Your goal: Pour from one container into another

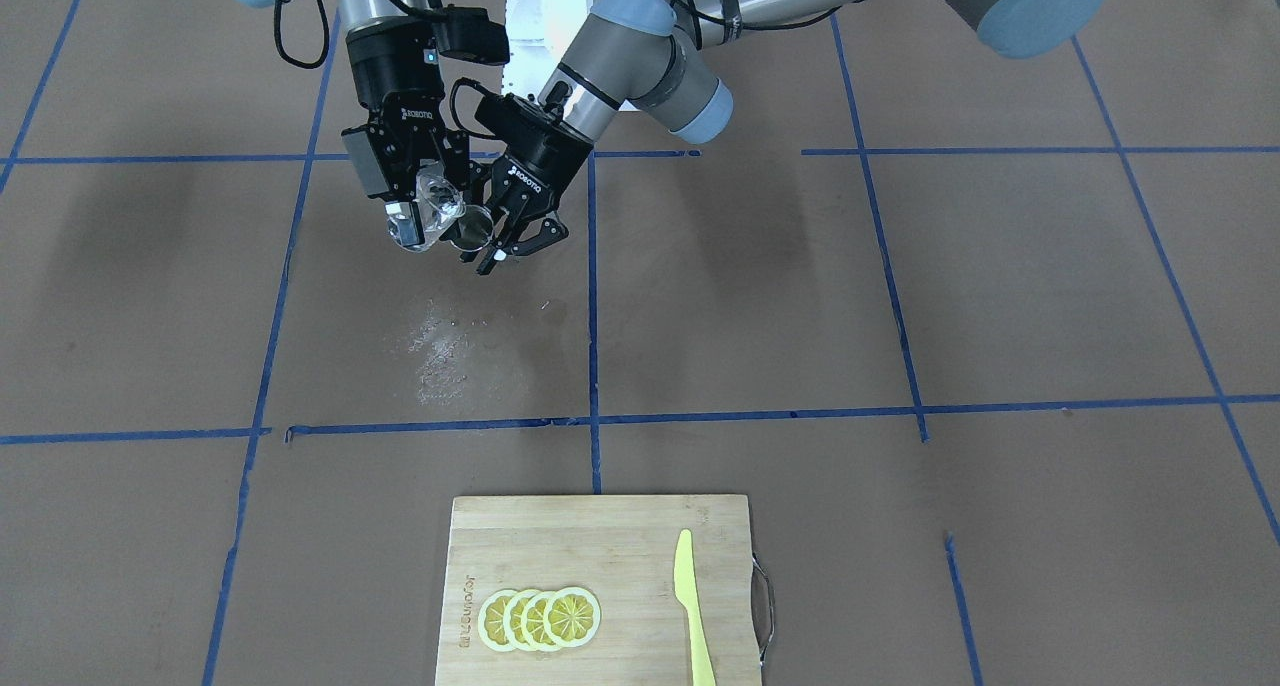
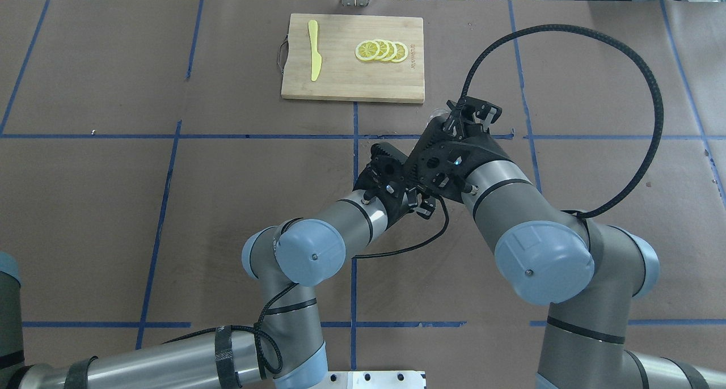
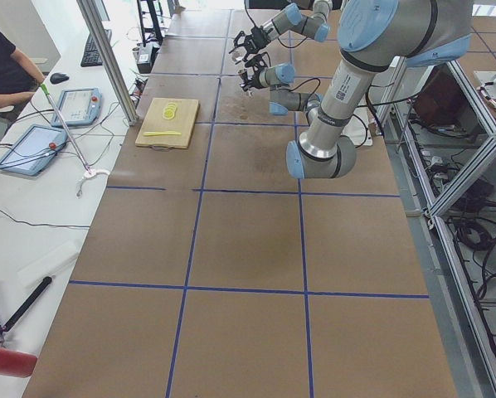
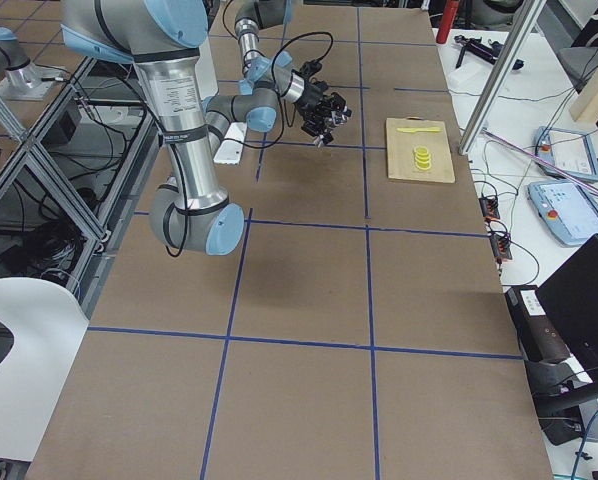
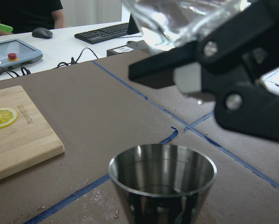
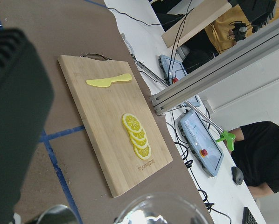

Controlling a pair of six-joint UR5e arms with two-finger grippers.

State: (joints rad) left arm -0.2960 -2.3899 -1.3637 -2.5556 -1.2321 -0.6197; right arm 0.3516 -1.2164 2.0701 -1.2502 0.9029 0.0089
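Note:
In the front-facing view my right gripper [image 1: 415, 214] is shut on the clear glass cup [image 1: 433, 204], held in the air and tilted toward the steel jigger [image 1: 471, 228]. My left gripper [image 1: 492, 238] is shut on the jigger just beside and slightly below the glass. The left wrist view shows the jigger [image 5: 163, 179] upright with its mouth open upward, and the glass [image 5: 181, 18] right above it in the right gripper's black fingers [image 5: 237, 65]. In the right wrist view, the glass rim [image 6: 156, 210] and the jigger's edge [image 6: 51, 215] show at the bottom. Whether the jigger holds liquid I cannot tell.
A pale wet or powdery patch [image 1: 440, 351] marks the brown table below the grippers. A wooden cutting board [image 1: 620, 526] at the table's operator side carries several lemon slices [image 1: 540, 618] and a yellow knife [image 1: 692, 606]. Blue tape lines [image 1: 593, 296] cross the table.

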